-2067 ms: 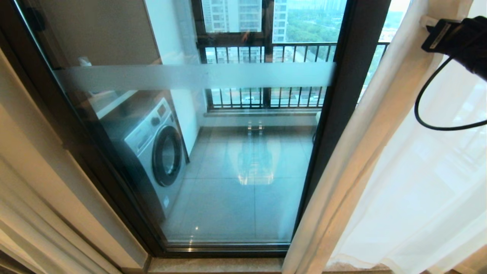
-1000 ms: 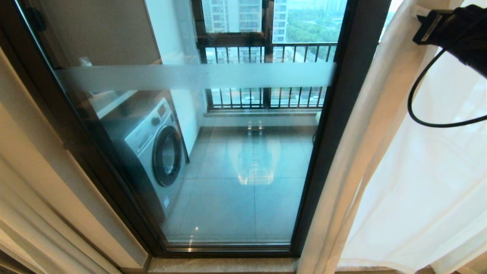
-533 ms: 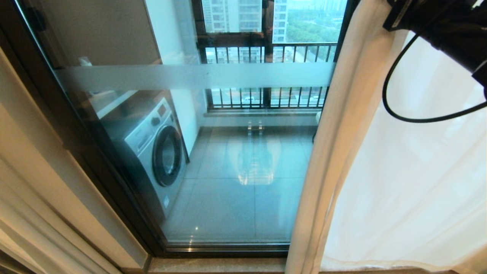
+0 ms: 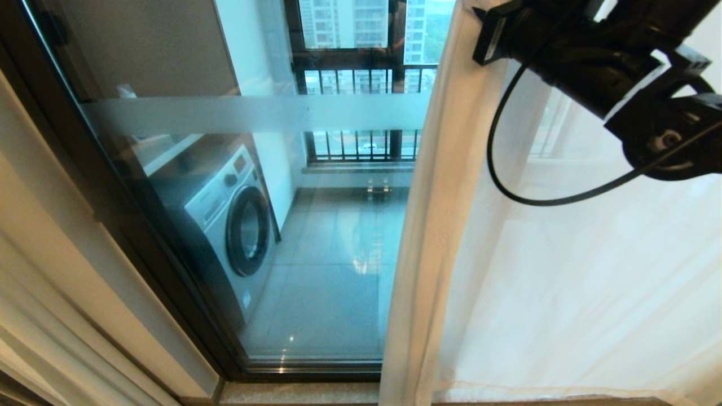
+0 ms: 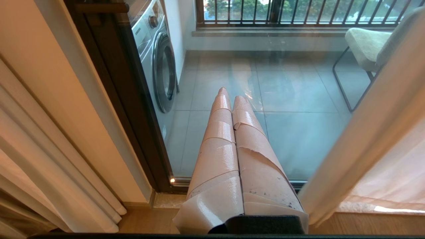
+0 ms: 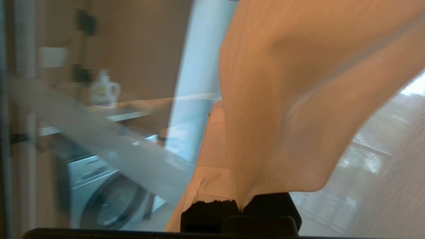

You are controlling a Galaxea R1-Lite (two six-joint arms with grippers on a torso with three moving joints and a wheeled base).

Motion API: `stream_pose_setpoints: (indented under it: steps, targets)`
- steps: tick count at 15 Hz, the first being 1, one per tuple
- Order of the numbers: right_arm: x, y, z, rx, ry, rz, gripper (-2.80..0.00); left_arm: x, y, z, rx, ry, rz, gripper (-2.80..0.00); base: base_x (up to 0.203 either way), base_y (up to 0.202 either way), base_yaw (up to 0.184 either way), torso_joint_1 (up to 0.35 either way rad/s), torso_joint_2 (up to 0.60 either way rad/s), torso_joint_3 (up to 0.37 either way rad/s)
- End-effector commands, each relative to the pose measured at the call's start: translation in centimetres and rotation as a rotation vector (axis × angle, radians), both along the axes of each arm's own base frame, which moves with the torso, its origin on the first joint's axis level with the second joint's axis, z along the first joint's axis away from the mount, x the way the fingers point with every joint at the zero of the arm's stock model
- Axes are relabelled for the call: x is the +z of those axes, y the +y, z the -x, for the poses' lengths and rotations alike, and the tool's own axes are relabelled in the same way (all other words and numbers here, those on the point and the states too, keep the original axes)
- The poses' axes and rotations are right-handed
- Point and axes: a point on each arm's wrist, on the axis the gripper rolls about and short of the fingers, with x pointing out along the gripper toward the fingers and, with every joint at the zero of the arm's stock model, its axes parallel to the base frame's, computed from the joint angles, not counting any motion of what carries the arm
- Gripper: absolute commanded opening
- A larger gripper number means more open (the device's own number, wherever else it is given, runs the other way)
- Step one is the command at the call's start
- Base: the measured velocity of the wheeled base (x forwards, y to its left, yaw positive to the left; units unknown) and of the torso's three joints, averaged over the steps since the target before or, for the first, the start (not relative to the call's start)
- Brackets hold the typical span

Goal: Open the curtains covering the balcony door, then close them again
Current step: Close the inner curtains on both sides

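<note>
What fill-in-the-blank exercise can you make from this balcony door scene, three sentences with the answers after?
1. The right gripper is shut on the sheer white ____.
2. Behind the balcony door, at the robot's left, stands a ____ with a round door.
3. The left gripper is shut and holds ____.

Missing words: curtain; washing machine; nothing

you see one washing machine [image 4: 225, 225], one chair [image 5: 365, 43], one detergent bottle [image 6: 104, 88], one sheer curtain [image 4: 564, 282], two grippers.
</note>
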Motion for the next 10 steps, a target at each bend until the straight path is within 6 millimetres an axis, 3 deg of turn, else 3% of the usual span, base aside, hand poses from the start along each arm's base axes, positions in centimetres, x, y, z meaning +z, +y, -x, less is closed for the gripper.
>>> stream_pose_setpoints:
  steps: [1,4,10]
  targets:
    - [-1.4,3.6,-0.8,0.059,-0.003,0.029,-2.8,0.0,0.0,0.0,0.002,0.0,0.0,-2.8,0.0,0.0,0.0,0.0,0.0,0.0]
    - [-3.0,6.8,-1.0,0.104,-0.034,0.052,-2.8,0.0,0.0,0.0,0.002,0.0,0.0,-2.8,0.0,0.0,0.0,0.0,0.0,0.0]
    - [-5.8,10.2,-1.2,0.156,-0.03,0.076,-2.8,0.0,0.0,0.0,0.001,0.0,0.0,-2.8,0.0,0.0,0.0,0.0,0.0,0.0]
